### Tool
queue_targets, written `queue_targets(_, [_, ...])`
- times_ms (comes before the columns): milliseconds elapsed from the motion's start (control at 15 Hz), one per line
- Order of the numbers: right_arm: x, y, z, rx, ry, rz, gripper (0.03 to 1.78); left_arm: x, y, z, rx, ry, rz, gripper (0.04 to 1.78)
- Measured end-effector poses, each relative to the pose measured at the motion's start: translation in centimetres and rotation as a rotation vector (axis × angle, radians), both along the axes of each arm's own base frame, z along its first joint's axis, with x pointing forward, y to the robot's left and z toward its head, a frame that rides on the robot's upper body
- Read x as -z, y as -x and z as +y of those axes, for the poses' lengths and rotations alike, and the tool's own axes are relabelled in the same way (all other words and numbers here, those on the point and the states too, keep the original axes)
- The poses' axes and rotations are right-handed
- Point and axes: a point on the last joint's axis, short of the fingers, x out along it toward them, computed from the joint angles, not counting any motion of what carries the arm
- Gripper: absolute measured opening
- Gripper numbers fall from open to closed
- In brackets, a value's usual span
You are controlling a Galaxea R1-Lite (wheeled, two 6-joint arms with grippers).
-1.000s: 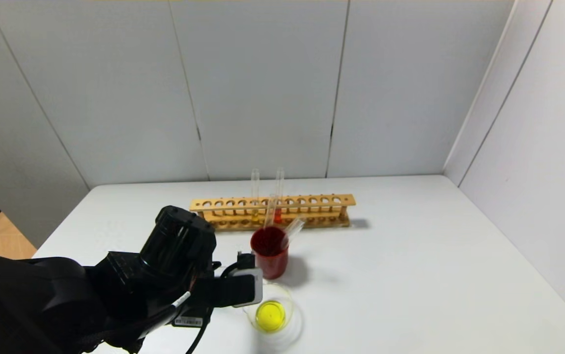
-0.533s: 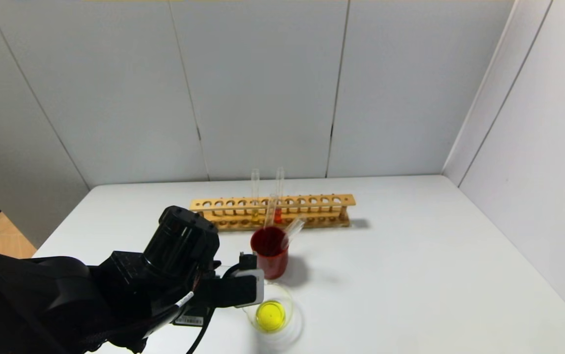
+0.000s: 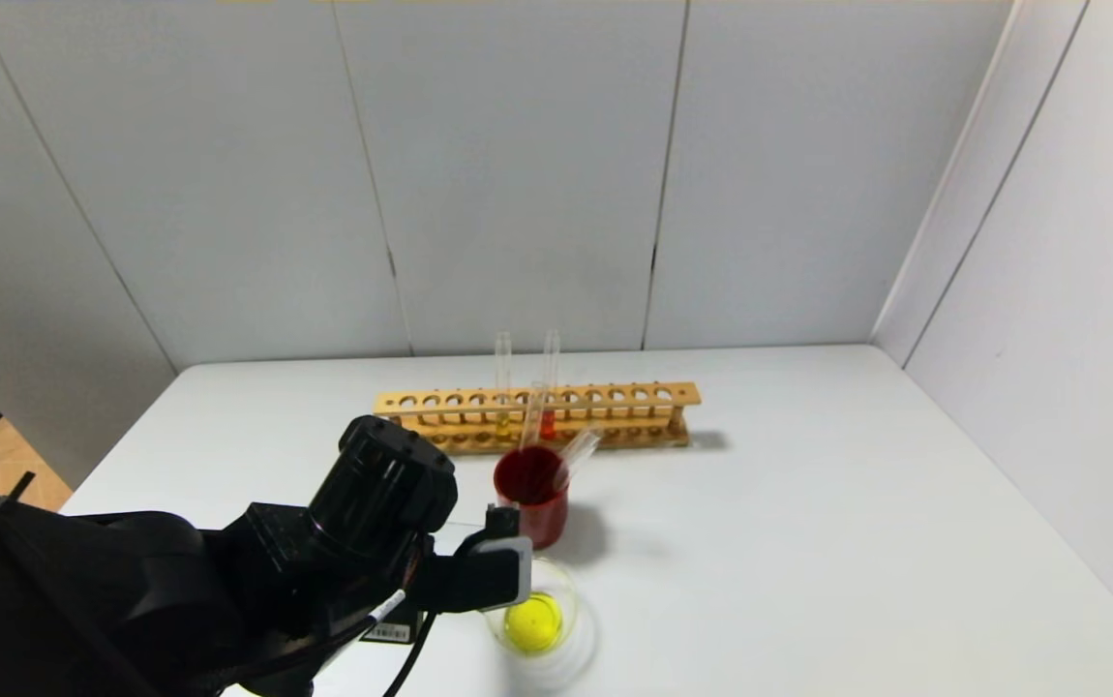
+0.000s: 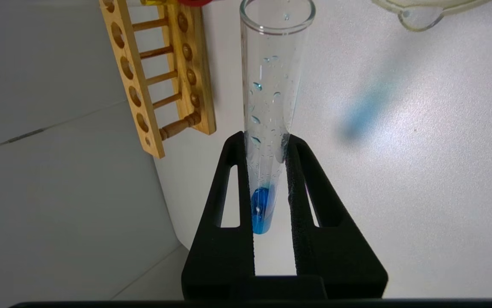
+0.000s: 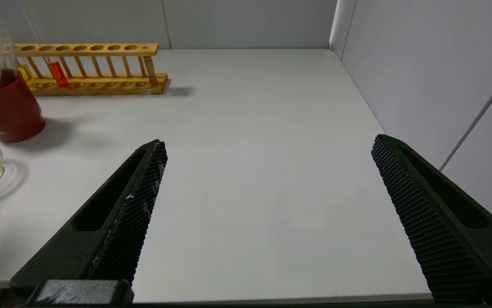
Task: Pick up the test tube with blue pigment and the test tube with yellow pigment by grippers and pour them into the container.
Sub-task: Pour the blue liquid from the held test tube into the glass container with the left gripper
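Observation:
In the left wrist view my left gripper [image 4: 265, 139] is shut on the test tube with blue pigment [image 4: 271, 85]. The blue liquid sits at the tube's rounded end between the jaws. Its open mouth points toward the container, beside its spout. In the head view my left arm [image 3: 382, 523] is just left of the container [image 3: 556, 581], a squat glass beaker holding yellow liquid. The arm hides the jaws and the tube there. A yellow-tipped tube shows in the rack. My right gripper [image 5: 269, 143] is open and empty over bare table.
A red cup [image 3: 530, 499] holding clear tubes stands just behind the beaker. A wooden rack [image 3: 615, 411] behind it holds a yellow-tipped tube [image 5: 25, 72] and an orange-red tube [image 5: 57, 73]. Grey walls close the table's back and right.
My left arm has moved right, toward the beaker, and its wrist now covers more of the beaker's left rim. Nothing else has moved.

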Motion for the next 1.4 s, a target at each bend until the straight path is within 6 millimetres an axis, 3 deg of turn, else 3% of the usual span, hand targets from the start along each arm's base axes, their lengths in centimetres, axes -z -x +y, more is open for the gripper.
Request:
queue_targets(400, [0.0,0.0,0.0,0.000,0.000,0.000,1.75,0.4,0.5,-1.2,0.009,-0.092,-0.035,0.30])
queue_targets(1400, [0.0,0.0,0.0,0.000,0.000,0.000,1.75,1.6,0.1,-1.9,0.038,-0.163,-0.013,0.30])
